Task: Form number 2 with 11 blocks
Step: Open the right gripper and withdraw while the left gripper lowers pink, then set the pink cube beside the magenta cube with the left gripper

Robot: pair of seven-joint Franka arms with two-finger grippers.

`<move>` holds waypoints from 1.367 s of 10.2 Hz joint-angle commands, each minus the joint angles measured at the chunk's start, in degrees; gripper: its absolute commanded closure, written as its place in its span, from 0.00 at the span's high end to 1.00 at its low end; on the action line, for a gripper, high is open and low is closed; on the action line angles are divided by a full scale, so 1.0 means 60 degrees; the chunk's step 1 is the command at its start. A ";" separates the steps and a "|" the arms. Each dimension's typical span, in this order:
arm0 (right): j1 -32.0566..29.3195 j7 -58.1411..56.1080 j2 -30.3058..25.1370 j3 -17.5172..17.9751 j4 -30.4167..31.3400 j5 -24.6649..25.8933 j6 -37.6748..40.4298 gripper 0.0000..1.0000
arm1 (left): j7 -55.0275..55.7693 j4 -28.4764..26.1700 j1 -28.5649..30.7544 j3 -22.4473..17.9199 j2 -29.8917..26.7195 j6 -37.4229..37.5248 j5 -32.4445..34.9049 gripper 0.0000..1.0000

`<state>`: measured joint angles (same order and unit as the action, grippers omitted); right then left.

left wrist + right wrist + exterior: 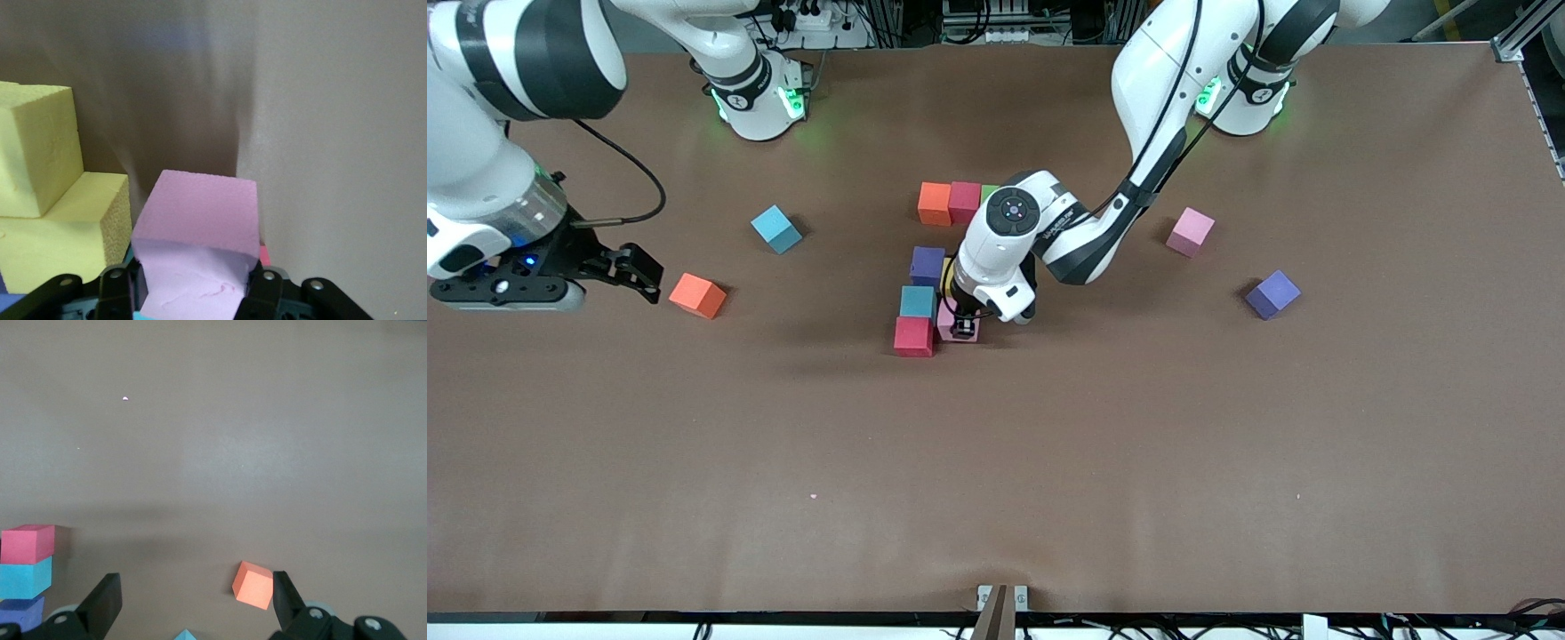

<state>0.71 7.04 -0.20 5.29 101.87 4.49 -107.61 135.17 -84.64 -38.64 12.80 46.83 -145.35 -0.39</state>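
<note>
Currently placing: left claw clamped on pink block, lowering it beside red block in bottom row. Next: release, lift clear. Right claw apart, waiting by orange block.

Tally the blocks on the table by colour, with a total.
Orange blocks: 2
Red blocks: 2
Green blocks: 1
Purple blocks: 2
Yellow blocks: 2
Light blue blocks: 2
Pink blocks: 2
Total: 13
</note>
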 commanded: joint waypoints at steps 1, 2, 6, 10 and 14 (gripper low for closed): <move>-0.0148 -0.0294 0.0017 -0.0237 -0.0903 -0.0396 0.0851 1.00 | 0.0234 0.0000 -0.0152 -0.0111 -0.0085 0.0361 -0.0213 0.21; -0.0162 -0.0555 0.0135 -0.0325 -0.1561 -0.0396 0.1232 1.00 | 0.0322 0.0000 -0.0152 -0.0111 -0.0085 0.0392 -0.0213 0.21; -0.0265 -0.0617 0.0136 -0.0428 -0.1671 -0.0527 0.1499 1.00 | 0.0396 0.0030 -0.0181 -0.0023 -0.0129 0.0844 -0.0227 0.21; -0.0381 -0.0675 0.0136 -0.0457 -0.1700 -0.0851 0.1940 1.00 | 0.0484 0.0190 -0.0079 -0.0140 -0.0144 0.0934 -0.0198 0.21; -0.0805 -0.0268 0.0136 -0.0443 -0.1861 -0.1025 0.2012 1.00 | 0.0425 0.0761 0.0083 -0.0300 0.0089 0.0453 -0.0169 0.21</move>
<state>-2.62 4.02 0.21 2.16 92.43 0.09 -96.82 137.51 -81.45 -37.59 12.06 46.71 -141.47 -0.39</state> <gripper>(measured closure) 0.000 0.445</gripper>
